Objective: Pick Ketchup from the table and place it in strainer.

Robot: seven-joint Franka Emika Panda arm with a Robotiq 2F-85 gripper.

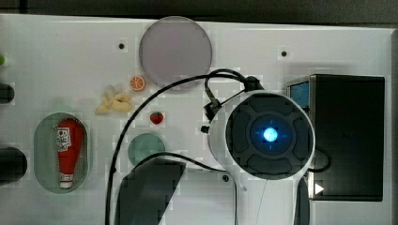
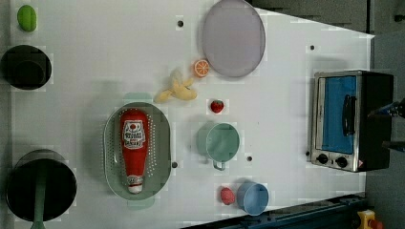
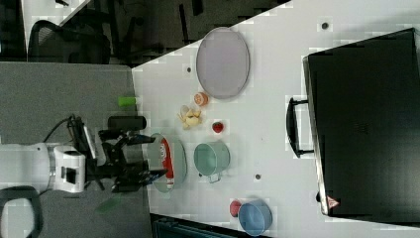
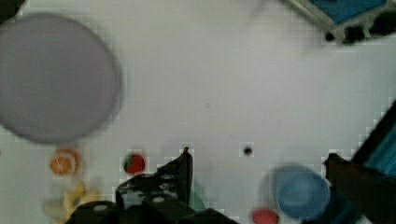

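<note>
Lower left of the left view: the elongated red Ketchup squeeze bottle [image 2: 133, 145] lies lengthwise inside the pale green perforated oval strainer [image 2: 162, 143] — placement looks complete. Black gripper [image 3: 148, 156] — fingers spread, holding nothing — only retreat appears left.

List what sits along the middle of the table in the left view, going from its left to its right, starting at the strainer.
strainer holding the Ketchup → green cup → toaster oven.
</note>
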